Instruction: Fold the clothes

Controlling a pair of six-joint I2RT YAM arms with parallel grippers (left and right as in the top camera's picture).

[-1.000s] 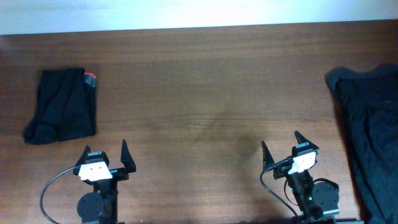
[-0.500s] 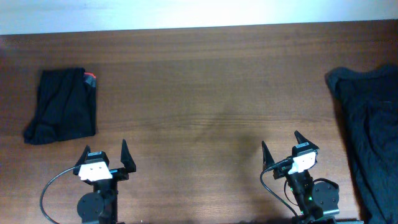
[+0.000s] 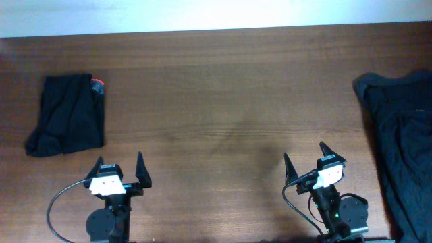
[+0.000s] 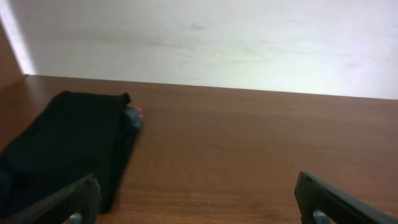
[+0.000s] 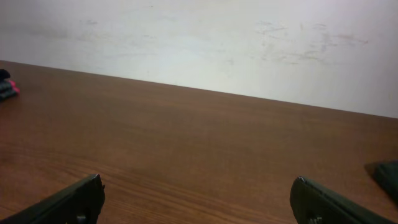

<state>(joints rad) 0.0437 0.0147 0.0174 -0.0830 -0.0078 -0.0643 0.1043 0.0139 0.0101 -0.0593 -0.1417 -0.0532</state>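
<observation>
The black trousers [image 3: 67, 115] lie folded into a compact rectangle at the table's far left, with a bit of red waistband edge at their top right corner. They also show in the left wrist view [image 4: 62, 146], ahead and left of the fingers, and their red edge shows at the far left of the right wrist view [image 5: 6, 87]. My left gripper [image 3: 120, 165] is open and empty near the front edge, below and right of the trousers. My right gripper [image 3: 305, 157] is open and empty near the front edge at right.
A dark rumpled heap of garments [image 3: 398, 148] covers the table's right edge; a corner of it shows in the right wrist view [image 5: 388, 174]. A pale wall runs behind the brown wooden table [image 3: 229, 88].
My left gripper has shifted slightly to the right. The right gripper and the trousers have not moved.
</observation>
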